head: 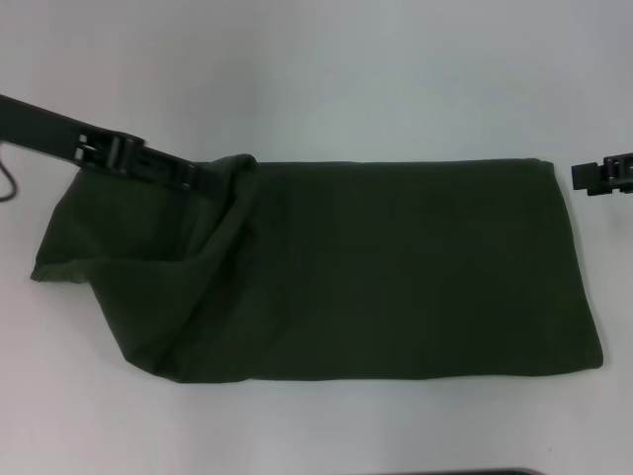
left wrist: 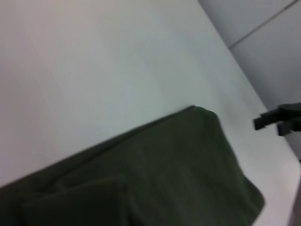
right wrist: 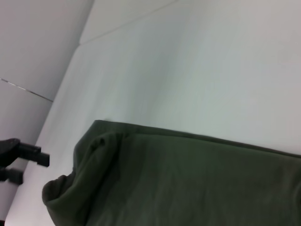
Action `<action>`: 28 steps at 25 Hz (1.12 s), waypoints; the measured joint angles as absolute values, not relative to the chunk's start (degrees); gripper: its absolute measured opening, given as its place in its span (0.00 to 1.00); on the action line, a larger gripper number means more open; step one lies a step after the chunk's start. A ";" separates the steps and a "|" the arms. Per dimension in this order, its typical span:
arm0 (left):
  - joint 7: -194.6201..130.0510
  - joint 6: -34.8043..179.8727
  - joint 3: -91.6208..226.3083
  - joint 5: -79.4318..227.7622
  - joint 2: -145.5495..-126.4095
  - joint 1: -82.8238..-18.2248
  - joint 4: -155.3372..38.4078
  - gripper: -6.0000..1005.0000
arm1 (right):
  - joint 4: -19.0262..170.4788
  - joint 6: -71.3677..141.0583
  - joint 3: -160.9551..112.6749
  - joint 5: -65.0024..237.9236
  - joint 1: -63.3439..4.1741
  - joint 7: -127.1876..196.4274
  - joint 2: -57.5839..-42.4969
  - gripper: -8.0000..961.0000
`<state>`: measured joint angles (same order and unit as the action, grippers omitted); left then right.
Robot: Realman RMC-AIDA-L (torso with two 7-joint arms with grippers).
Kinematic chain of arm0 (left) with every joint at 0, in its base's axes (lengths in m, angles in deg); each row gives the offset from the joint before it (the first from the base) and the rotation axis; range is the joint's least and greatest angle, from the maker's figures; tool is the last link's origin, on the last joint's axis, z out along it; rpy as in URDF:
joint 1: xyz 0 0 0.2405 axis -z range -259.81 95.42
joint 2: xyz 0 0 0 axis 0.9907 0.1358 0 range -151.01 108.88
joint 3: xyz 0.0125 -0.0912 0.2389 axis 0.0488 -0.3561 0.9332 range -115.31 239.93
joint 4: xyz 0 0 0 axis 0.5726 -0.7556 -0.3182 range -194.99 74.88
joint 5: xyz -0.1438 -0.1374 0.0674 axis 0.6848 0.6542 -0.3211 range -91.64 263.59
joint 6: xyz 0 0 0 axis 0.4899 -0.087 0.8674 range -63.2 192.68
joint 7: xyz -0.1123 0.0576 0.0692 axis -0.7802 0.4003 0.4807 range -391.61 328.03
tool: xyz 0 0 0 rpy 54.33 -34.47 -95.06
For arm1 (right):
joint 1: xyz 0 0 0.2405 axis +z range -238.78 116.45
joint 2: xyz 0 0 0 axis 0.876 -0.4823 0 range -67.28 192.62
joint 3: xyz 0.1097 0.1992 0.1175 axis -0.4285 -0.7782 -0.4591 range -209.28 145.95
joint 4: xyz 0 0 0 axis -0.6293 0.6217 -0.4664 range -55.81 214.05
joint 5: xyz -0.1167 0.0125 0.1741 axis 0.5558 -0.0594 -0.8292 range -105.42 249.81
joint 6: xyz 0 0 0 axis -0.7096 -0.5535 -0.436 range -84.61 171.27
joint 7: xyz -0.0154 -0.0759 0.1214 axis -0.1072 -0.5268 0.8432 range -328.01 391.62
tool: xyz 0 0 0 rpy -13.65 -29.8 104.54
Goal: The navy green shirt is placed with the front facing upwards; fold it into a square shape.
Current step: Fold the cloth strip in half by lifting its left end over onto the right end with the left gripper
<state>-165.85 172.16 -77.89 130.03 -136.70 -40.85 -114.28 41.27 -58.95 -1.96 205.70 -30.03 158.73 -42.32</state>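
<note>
2 grippers in view — left gripper opening above the navy green shirt, over its raised left end; right gripper parked beside the shirt's right edge — finger state cannot be told.

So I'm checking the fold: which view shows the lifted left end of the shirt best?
The head view: the left pincer is open above the shirt end, which is raised and curling over. The right wrist view shows that bunched end; the left wrist view shows only the flat right end.

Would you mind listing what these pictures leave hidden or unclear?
- Shirt print: head view shows only plain fabric; lettering and neck tag are folded out of sight.
- Left claw: head view, dark tips are above the dark fold, so the exact gap is unreadable.
- Right claw: head view, cut by the edge beside the shirt's far corner.
- Left wrist view: shirt cropped by the frame.
</note>
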 joint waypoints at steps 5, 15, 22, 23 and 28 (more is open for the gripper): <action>-167.91 173.40 -76.97 130.17 -140.17 -39.66 -114.73 0.66 | 41.23 -58.95 -2.01 206.00 -29.80 159.60 -41.74 0.67; -176.78 167.64 -59.99 129.31 -144.81 -36.89 -116.77 0.55 | 41.31 -59.02 -1.93 206.07 -29.88 159.60 -41.71 0.67; -180.02 163.18 -54.69 126.05 -144.68 -36.69 -116.33 0.50 | 41.62 -58.94 -1.97 206.06 -30.32 159.59 -41.76 0.67; -180.48 162.99 -54.68 124.34 -144.63 -36.73 -116.56 0.50 | 41.64 -58.93 -1.97 206.06 -30.35 159.60 -41.79 0.67; -182.78 162.52 -56.07 117.17 -143.94 -37.70 -119.07 0.49 | 41.54 -59.06 -1.97 206.04 -30.41 159.60 -41.85 0.67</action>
